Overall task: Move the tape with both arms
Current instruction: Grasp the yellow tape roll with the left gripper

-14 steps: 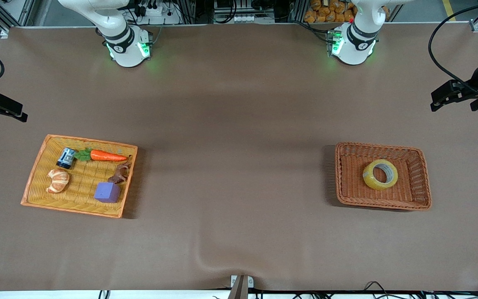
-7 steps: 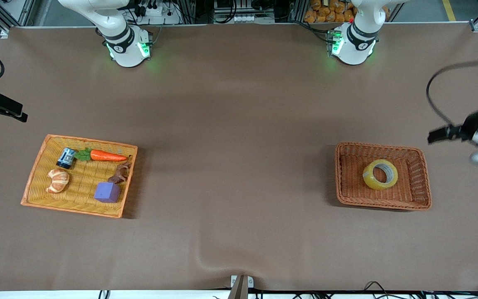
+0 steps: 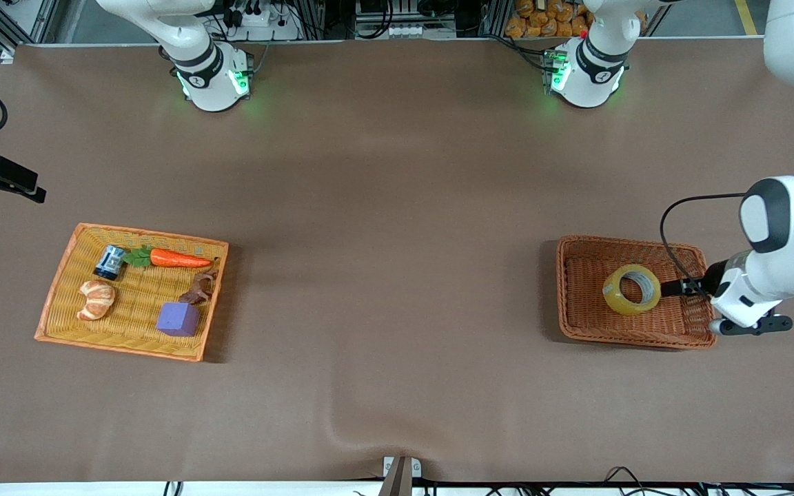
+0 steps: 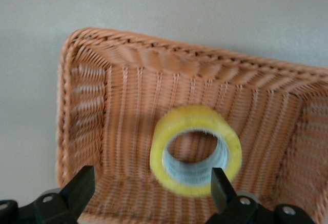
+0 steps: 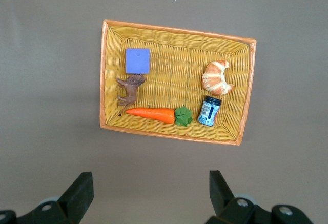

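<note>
The tape [image 3: 631, 290], a yellowish roll with a grey core, lies in the brown wicker basket [image 3: 571, 296] toward the left arm's end of the table. My left gripper [image 3: 685, 287] hangs low over the basket's end wall, pointing at the roll. In the left wrist view the left gripper [image 4: 152, 183] is open. The tape [image 4: 197, 115] sits just ahead of it, close to one fingertip [image 4: 219, 182], and nothing is held. My right gripper [image 3: 21, 187] waits open over the table's other end, and the right wrist view shows bare table between the right gripper's [image 5: 151, 183] fingertips.
A yellow wicker tray [image 3: 59, 286] toward the right arm's end holds a carrot [image 3: 178, 259], a croissant [image 3: 97, 300], a purple cube [image 3: 177, 319], a small jar [image 3: 110, 262] and a brown toy animal [image 3: 198, 288]. A fold in the cloth [image 3: 342, 434] rises near the front edge.
The left arm has swung in from the table's end and come down over the basket beside the tape. The right arm and the tape have not moved.
</note>
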You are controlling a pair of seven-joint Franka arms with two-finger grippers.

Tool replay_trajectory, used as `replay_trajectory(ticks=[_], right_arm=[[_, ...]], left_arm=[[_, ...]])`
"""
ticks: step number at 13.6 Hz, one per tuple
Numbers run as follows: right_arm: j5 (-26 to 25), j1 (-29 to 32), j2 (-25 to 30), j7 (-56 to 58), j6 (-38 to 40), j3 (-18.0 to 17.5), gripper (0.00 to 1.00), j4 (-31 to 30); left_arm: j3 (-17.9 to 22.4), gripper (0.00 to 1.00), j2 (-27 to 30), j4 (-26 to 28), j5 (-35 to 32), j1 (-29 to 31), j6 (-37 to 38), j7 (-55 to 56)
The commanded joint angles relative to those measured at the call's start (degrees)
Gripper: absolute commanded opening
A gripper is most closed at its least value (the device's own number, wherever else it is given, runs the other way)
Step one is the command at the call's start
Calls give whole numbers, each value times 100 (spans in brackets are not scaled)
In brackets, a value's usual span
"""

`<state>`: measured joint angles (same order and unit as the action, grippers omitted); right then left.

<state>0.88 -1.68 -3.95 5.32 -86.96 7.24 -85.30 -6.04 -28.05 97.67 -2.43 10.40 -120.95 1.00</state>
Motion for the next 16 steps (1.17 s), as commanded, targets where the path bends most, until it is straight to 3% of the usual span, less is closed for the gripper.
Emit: replay_trajectory(ticks=[1,5,6,8,9,10,11,12,16], right_arm=[[-44,80,-44,75,74,-64,100,101],[17,106,-44,66,39,-64,100,110],[17,106,-44,75,-14,-64,100,101],[-44,106,-44,75,-6,-64,100,101],[-62,89,-44,75,-6,-64,100,101],[-71,71,-44,75,-6,-64,100,101],[-80,62,-53,58,-6,-64,100,101],[-71,62,-44,57,-6,-73,100,101],[-71,62,-53,57,-6,-73,100,101]], left_arm=[[-11,100,-59,357,6,24,-596,-56],[-11,100,-349,366,-3,15,-737,-56],[-20,97,-411,366,6,6,-746,-56],[-20,82,-490,366,6,6,-799,-56],[-29,100,-508,401,6,15,-825,-56],[-29,62,-508,428,-3,15,-860,-65],[-29,39,-517,437,6,-11,-869,-65],[-38,2,-543,437,6,-20,-869,-65],[-46,0,-474,437,15,6,-878,-56]])
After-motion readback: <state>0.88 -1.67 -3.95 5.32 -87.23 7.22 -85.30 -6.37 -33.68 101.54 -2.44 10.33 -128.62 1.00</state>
